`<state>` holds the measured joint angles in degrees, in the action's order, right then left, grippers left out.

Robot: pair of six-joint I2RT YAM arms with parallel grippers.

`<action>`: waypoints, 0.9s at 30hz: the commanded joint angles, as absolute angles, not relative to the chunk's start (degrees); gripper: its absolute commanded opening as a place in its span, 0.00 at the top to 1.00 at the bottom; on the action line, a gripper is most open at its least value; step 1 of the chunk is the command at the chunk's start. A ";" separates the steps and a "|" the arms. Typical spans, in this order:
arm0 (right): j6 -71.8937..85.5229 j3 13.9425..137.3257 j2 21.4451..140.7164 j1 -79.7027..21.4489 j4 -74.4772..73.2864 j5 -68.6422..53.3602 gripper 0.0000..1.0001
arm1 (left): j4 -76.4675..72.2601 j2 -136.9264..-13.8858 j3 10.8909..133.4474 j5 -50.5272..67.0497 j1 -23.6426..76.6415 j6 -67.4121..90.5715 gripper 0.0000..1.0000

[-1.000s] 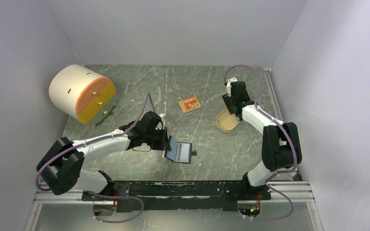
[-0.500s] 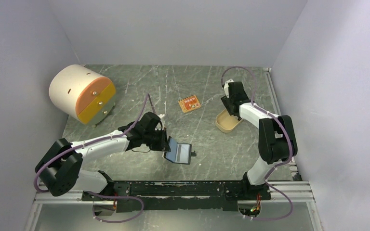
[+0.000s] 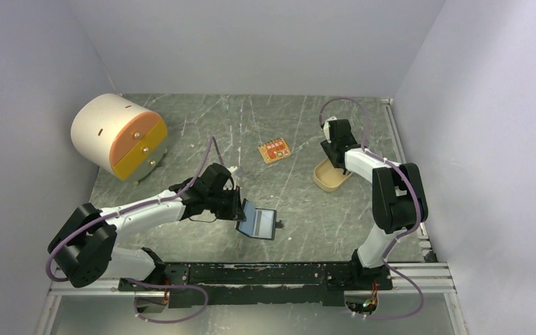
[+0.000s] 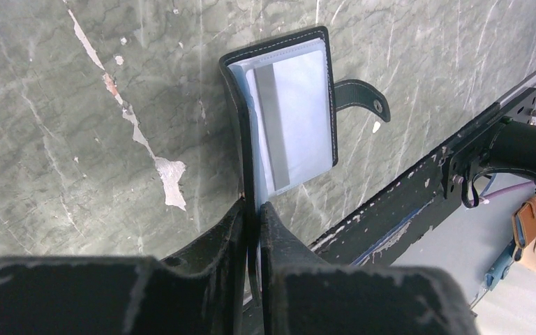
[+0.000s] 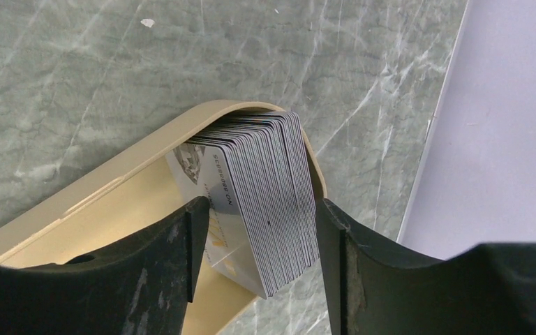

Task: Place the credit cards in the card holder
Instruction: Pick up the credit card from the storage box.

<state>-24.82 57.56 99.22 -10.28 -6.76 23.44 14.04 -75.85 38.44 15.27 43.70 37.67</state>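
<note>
Right gripper (image 5: 262, 209) is straddling the stack of credit cards (image 5: 272, 174) standing on edge in the tan tray (image 5: 105, 188), jaws apart, not clamping yet, gap showing on one side. Left gripper (image 4: 252, 213) is pinching one flap of the card holder (image 4: 296, 105), propping it open on the table (image 3: 202, 139), well apart from the tray. Looks like the pick step: next move is calling for separating one card, not the whole stack. Right arm is reaching far forward, wrist pointing down; left arm is stretching low toward centre
</note>
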 commanded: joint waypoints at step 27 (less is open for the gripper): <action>-24.35 60.04 94.20 -9.80 -9.79 22.36 0.77 | 14.60 -73.83 36.91 15.95 43.76 37.66 0.86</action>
<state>-24.56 58.17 96.53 -10.24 -8.56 23.03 14.04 -75.02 37.32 15.27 43.70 37.71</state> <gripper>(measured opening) 0.272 0.146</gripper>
